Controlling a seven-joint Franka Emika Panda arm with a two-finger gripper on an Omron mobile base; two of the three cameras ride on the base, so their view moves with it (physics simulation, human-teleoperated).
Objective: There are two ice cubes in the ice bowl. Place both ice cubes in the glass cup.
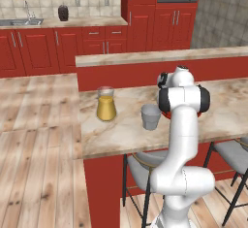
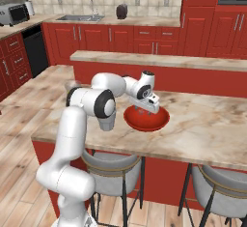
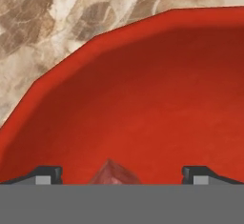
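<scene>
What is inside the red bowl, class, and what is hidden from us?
Inside the red bowl, one ice cube peeks up between the open gripper's fingertips. Its lower part is cut off, and a second cube cannot be seen; the hand covers the bowl's middle from the right base view.

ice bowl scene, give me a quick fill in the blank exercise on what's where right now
1. The gripper is lowered into the ice bowl, whose colour is ____.
2. In the hand view, an ice cube sits between the two ____.
3. On the counter, the glass cup stands apart from a jug holding ____ liquid.

Missing words: red; fingertips; orange-yellow
</scene>
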